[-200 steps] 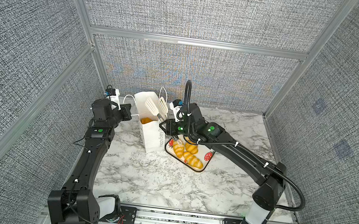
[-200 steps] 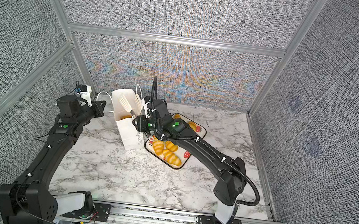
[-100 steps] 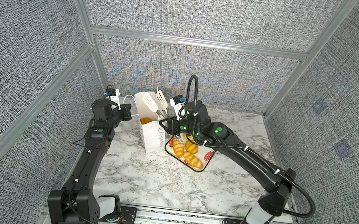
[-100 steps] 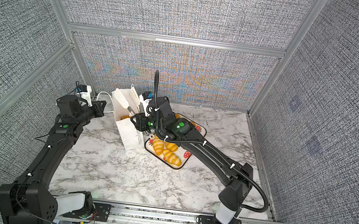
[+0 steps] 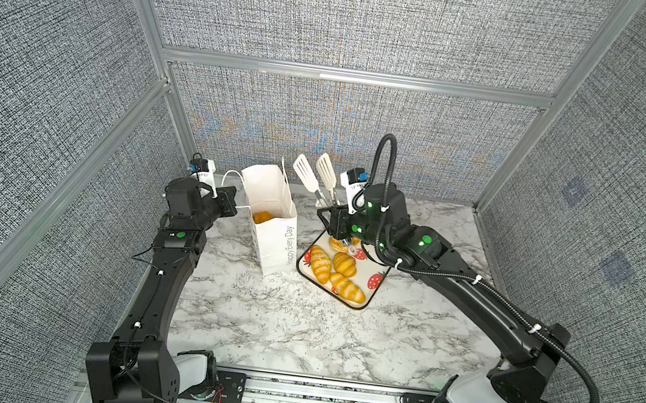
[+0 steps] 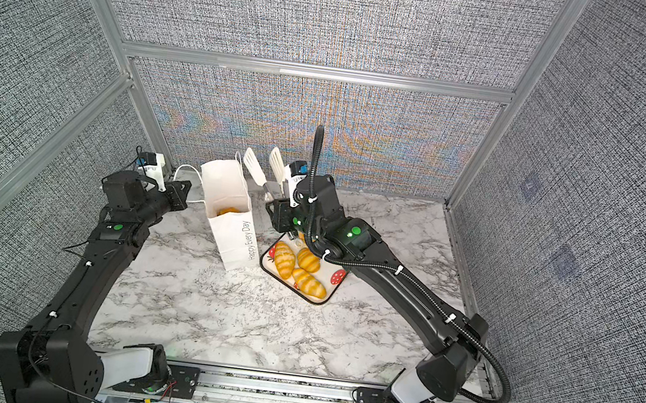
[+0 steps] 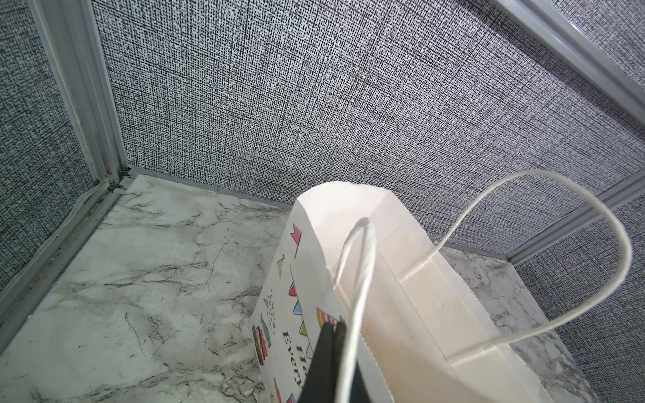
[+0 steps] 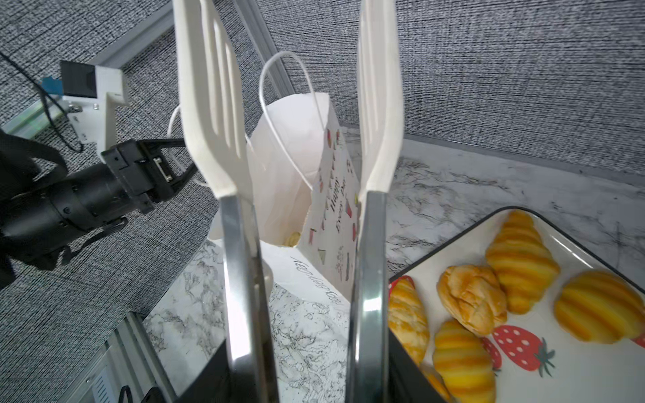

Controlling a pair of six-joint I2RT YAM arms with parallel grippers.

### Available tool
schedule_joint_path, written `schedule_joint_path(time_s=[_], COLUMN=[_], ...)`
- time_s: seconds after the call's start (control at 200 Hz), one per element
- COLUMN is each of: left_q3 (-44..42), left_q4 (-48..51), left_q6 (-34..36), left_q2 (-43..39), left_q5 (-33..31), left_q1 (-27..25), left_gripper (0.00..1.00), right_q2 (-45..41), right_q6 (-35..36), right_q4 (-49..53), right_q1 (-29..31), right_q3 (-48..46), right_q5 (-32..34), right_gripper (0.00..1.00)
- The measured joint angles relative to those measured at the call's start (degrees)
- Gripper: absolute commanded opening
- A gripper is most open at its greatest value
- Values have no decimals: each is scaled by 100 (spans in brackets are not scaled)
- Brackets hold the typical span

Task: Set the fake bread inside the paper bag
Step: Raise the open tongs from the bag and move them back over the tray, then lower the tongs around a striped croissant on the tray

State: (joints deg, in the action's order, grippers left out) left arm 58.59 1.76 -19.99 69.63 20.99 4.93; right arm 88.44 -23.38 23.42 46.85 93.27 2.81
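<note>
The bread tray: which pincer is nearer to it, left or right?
Right. The right pincer, gripping tongs, hangs over the far end of the tray; the left pincer sits beyond the bag, shut on it.

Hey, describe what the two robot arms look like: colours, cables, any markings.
Both are matte black with grey base joints. The left arm has thin black wires pinned by white ties and a round green light. The right arm carries a thick black corrugated hose and several green lights. Each wrist bears a white camera mount with a blue plug.
</note>
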Motion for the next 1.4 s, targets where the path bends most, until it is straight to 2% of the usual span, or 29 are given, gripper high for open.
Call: schedule_joint_path(time_s=[0.3,0.72,1.396], left_q3=[0,0,-2], left_q4=[0,-4,-7], left_q6=[-2,-2,-2], left_q2=[11,13,24], left_q5=[15,15,15], left_q1=[0,0,0], left_gripper=[0,0,0], right_q2=[-393,-247,433], right_q6=[-673,-1676,-1956], right_q4=[66,549,669], right_q1=[-730,-1694,-2260], right_q3=[-787,-1541,-1943], right_q5=[284,291,-186], right_gripper=[47,47,49])
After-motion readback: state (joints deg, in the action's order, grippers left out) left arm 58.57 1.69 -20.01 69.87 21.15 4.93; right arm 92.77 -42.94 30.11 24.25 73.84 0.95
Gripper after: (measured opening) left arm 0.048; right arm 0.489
